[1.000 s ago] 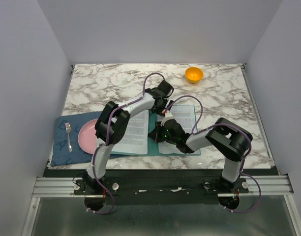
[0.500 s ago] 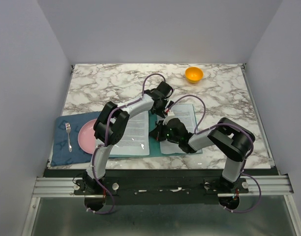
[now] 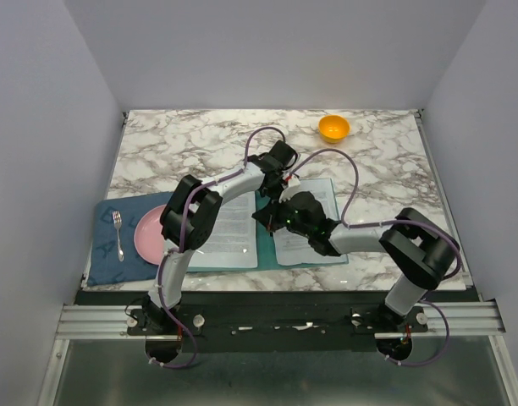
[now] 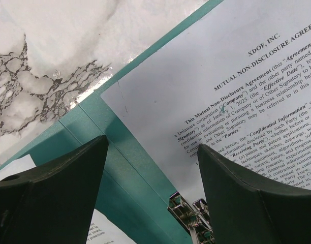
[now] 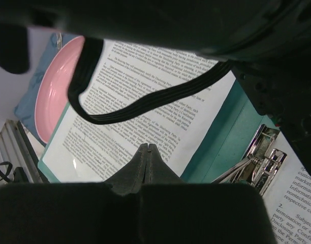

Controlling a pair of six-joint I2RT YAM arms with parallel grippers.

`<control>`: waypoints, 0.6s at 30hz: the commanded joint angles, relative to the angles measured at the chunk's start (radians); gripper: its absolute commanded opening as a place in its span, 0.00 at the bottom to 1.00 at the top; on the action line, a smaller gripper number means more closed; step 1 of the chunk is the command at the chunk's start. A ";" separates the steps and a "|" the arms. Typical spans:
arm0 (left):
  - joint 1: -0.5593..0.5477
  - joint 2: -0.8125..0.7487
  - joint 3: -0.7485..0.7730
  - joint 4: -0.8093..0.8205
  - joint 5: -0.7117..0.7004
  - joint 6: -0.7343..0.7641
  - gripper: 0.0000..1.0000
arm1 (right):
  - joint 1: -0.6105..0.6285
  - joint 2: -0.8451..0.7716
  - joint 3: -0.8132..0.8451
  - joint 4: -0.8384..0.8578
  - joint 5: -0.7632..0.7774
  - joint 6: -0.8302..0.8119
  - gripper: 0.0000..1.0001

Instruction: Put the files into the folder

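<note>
The teal folder (image 3: 210, 265) lies open near the table's front. One file (image 3: 234, 227) lies on its left half and another file (image 3: 320, 200) on its right half. My left gripper (image 3: 281, 188) is open over the top of the spine. In the left wrist view, my left gripper (image 4: 151, 147) straddles the teal spine (image 4: 120, 168), above the metal clip (image 4: 191, 216), with the printed sheet (image 4: 237, 96) beside it. My right gripper (image 3: 264, 222) is shut and empty; in the right wrist view my right gripper (image 5: 148, 148) hovers over the left sheet (image 5: 125, 117), left of the clip (image 5: 262, 155).
A pink plate (image 3: 151, 234) and a fork (image 3: 118, 233) lie on a dark blue placemat (image 3: 102, 254) left of the folder. An orange bowl (image 3: 333, 128) stands at the back right. The left arm's black cable (image 5: 145, 104) crosses the right wrist view.
The right arm has stretched out, its elbow swinging right and down while its shut gripper rose. The left gripper has barely moved.
</note>
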State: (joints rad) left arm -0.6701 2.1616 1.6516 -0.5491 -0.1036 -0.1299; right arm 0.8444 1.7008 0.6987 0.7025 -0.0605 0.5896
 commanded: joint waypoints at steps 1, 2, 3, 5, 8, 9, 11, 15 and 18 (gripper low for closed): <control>0.003 0.032 -0.064 -0.098 -0.044 0.039 0.85 | -0.001 -0.075 -0.028 -0.034 0.088 -0.057 0.01; 0.003 0.030 -0.067 -0.098 -0.041 0.039 0.85 | -0.001 -0.076 -0.030 -0.034 0.100 -0.063 0.01; 0.003 0.030 -0.069 -0.095 -0.041 0.039 0.85 | -0.002 -0.076 -0.030 -0.035 0.103 -0.071 0.01; 0.003 0.030 -0.072 -0.095 -0.041 0.036 0.85 | -0.008 -0.073 -0.025 -0.037 0.103 -0.076 0.01; 0.003 0.029 -0.075 -0.095 -0.039 0.036 0.85 | -0.018 -0.024 0.010 -0.061 0.077 -0.074 0.01; 0.004 0.027 -0.075 -0.095 -0.038 0.036 0.85 | -0.019 -0.012 0.018 -0.072 0.067 -0.068 0.01; 0.003 0.027 -0.076 -0.095 -0.039 0.039 0.84 | -0.025 0.016 0.027 -0.087 0.038 -0.054 0.01; 0.003 0.032 -0.081 -0.092 -0.036 0.039 0.84 | -0.028 0.068 -0.004 -0.054 0.019 -0.017 0.01; 0.003 0.038 -0.084 -0.092 -0.039 0.041 0.84 | -0.030 0.072 -0.018 -0.034 0.008 -0.005 0.01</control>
State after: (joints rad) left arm -0.6701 2.1498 1.6276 -0.5274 -0.1036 -0.1268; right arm 0.8219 1.7565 0.7017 0.6495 -0.0238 0.5644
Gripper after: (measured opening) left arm 0.843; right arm 0.008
